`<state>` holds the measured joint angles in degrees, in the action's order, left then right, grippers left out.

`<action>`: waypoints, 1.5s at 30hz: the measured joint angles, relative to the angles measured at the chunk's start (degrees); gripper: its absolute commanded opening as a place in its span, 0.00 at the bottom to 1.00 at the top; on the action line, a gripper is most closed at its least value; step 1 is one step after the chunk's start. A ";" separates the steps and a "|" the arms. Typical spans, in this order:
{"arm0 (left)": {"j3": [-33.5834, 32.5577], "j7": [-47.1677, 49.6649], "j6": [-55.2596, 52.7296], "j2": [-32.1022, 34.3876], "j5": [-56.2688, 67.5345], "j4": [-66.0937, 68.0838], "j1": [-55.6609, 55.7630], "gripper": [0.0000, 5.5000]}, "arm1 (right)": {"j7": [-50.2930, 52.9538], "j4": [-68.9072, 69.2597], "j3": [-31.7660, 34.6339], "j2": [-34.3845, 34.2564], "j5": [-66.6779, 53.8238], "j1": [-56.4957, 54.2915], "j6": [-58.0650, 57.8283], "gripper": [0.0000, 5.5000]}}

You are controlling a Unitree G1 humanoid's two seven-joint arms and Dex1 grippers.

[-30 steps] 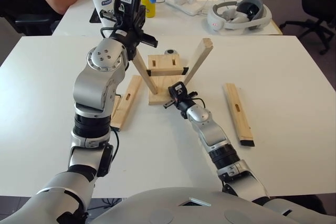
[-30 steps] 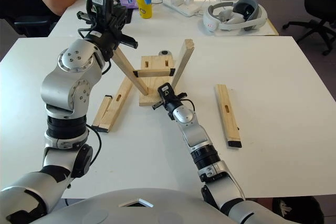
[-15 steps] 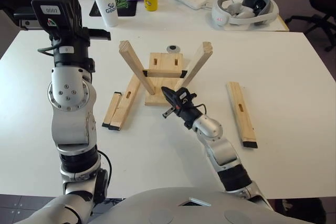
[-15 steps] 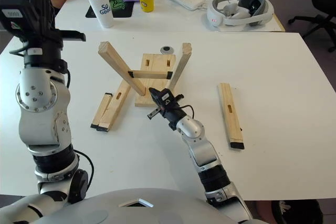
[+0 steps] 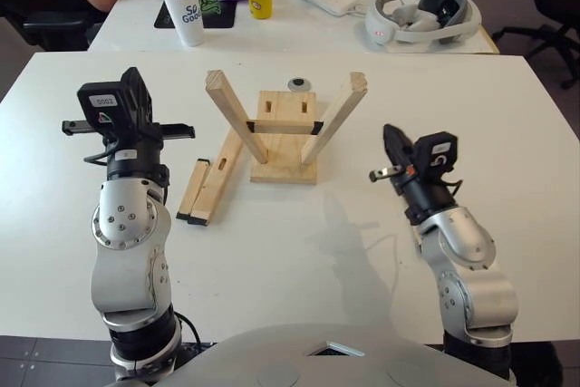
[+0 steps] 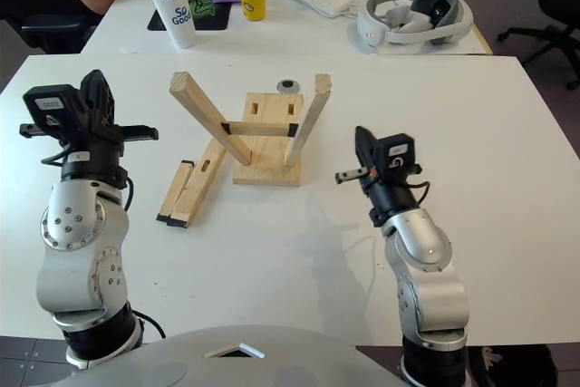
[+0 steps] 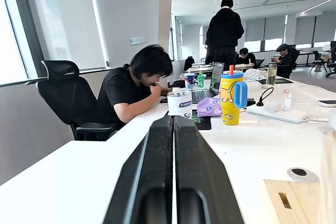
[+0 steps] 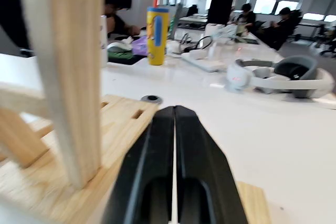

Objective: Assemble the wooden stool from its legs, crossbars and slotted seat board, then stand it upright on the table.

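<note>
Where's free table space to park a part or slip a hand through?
Free: the near strip of table between left gripper and right gripper; also the far right corner beyond the right gripper. Crowded: the centre, where the seat board with its standing legs sits close beside the loose pieces.

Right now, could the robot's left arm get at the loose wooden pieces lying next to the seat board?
Probably yes: the loose wooden pieces lie uncovered on the table on that arm's side, and the shut left gripper hangs nearby above them.

Nearest stool leg, blurred, partly beyond the right wrist view's edge.
</note>
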<state>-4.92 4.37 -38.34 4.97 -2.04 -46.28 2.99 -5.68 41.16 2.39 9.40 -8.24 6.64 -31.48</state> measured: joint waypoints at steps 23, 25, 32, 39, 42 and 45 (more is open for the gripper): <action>9.29 -4.93 -10.10 3.26 -1.41 9.47 3.33 0.00 | 5.50 -6.72 -9.51 -2.31 6.38 -10.29 -8.96 0.00; 4.95 -2.38 -10.30 2.97 -2.52 9.48 2.91 0.00 | 7.63 -7.66 -4.92 -2.27 7.60 -9.85 -9.10 0.00; 4.81 -0.80 -1.50 3.67 -5.60 8.14 5.10 0.00 | 6.86 -7.63 -4.26 -3.59 7.48 -11.77 -2.80 0.00; 17.28 -8.17 -9.22 5.92 -5.96 12.60 5.41 0.00 | 1.23 -11.74 -14.94 -0.03 10.12 -11.02 -5.55 0.00; 13.04 -7.94 -12.53 6.07 -5.87 13.30 1.76 0.00 | 1.13 -13.62 -12.46 0.23 9.95 -9.65 -8.56 0.00; 11.45 -8.42 -14.35 6.67 -5.54 14.61 -3.24 0.00 | 0.49 -16.28 -11.12 1.10 9.88 -8.18 -9.36 0.00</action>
<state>6.53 -4.05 -52.69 11.64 -7.58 -31.66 -0.24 -5.19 24.88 -8.73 10.50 1.64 -1.53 -40.85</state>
